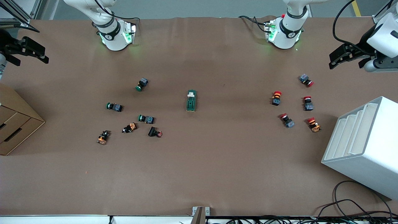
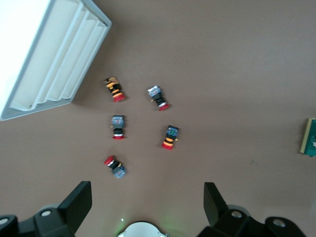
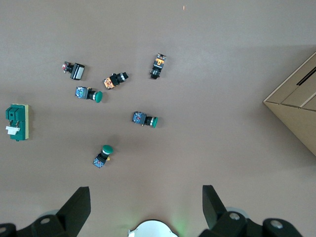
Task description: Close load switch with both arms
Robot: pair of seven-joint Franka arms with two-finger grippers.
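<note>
Nearest you on the table (image 1: pixel 199 174) lies an orange-and-black button (image 1: pixel 103 137), low in the front view toward the right arm's end. You see a cardboard box (image 1: pixel 15 124) at that same end. Beside the orange one sit the green buttons (image 1: pixel 145 119) and a black part (image 1: pixel 154 132), all lying loose.

Your right tool (image 1: pixel 26 49) hangs high over the table's edge at its own arm's end, above the box; its fingers (image 3: pixel 74 210) stand wide apart and hold nothing.

You find the load switch (image 1: pixel 191 100) at the middle of the table, between the two groups of buttons, well apart from both. Its white lever (image 1: pixel 191 93) sits at the end pointing toward the bases.

You then meet five red buttons (image 1: pixel 276 98) toward the left arm's end, with a white rack (image 1: pixel 370 146) nearer the camera than they are.

Your left tool (image 1: pixel 348 56) hangs over that end of the table, fingers (image 2: pixel 74 207) wide, empty.
</note>
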